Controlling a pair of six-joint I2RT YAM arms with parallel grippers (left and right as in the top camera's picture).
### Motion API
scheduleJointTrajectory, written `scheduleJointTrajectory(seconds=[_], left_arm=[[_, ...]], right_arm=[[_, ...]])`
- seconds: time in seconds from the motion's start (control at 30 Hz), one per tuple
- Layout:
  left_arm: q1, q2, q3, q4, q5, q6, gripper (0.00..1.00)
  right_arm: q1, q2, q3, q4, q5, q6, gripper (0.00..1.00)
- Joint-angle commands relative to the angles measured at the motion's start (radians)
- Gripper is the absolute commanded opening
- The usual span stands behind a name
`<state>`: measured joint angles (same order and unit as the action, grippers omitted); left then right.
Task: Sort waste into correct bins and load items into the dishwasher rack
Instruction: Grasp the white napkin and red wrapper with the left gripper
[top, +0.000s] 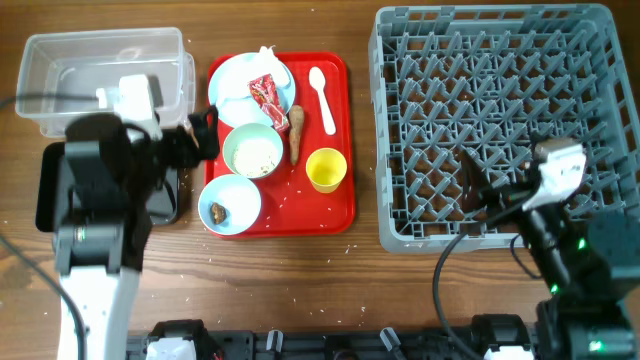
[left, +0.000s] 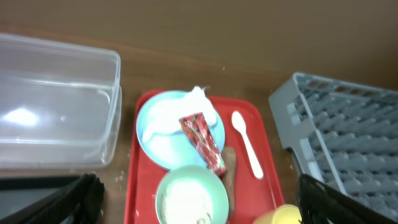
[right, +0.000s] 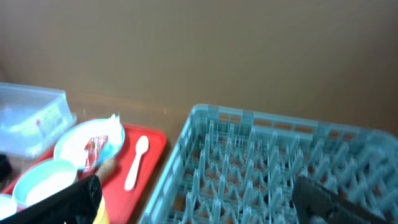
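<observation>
On the red serving tray (top: 338, 100) a pale blue plate (top: 238, 82) holds the white napkin (top: 264, 58) and red wrapper (top: 267, 95). Beside it lie the brown stick (top: 296, 132) and white spoon (top: 321, 96). The green bowl (top: 252, 151) holds rice, the blue bowl (top: 232, 200) a brown lump (top: 217, 211). The yellow cup (top: 326, 168) stands upright. My left gripper (top: 205, 135) is open and empty at the tray's left edge, to the left of the green bowl (left: 191, 198). My right gripper (top: 476, 188) is open and empty over the grey rack (top: 500, 110).
The clear tub (top: 100, 68) stands at the back left. The black tray (top: 46, 190) lies in front of it, mostly hidden under my left arm. Rice grains are scattered on the table to the left of the red tray.
</observation>
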<state>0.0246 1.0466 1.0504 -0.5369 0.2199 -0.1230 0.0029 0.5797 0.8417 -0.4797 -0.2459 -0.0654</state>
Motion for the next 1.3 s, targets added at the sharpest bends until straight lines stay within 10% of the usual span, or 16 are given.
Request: scheduleJointTrajectory(seconds=[0.0,0.3,1.07,1.2,1.27], left_arm=[[-0.037,0.201,0.222,-0.1,0.016,0.09,1.0],[-0.155,0.766,0.764,-0.474,-0.011,0.274,1.0],[-0.178,1.294,0.769,-0.139,-0.075,0.408,0.95],[-0.178,1.326,0.769,-0.135,-0.076,0.408,0.64],[-0.178,1.326,0.769,-0.131,-0.076,0.407,0.23]], right_arm=[[-0.003,0.144,0.142,-0.113,0.008,-0.01,1.0],[-0.003,0.457,0.378,-0.433,-0.001,-0.01,1.0],[-0.003,0.64,0.377,-0.573,-0.104,-0.002,1.0],[-0.003,0.64,0.377,-0.573,-0.104,-0.002,0.99],[-0.003,0.64,0.377,-0.573,-0.104,-0.002,0.98]])
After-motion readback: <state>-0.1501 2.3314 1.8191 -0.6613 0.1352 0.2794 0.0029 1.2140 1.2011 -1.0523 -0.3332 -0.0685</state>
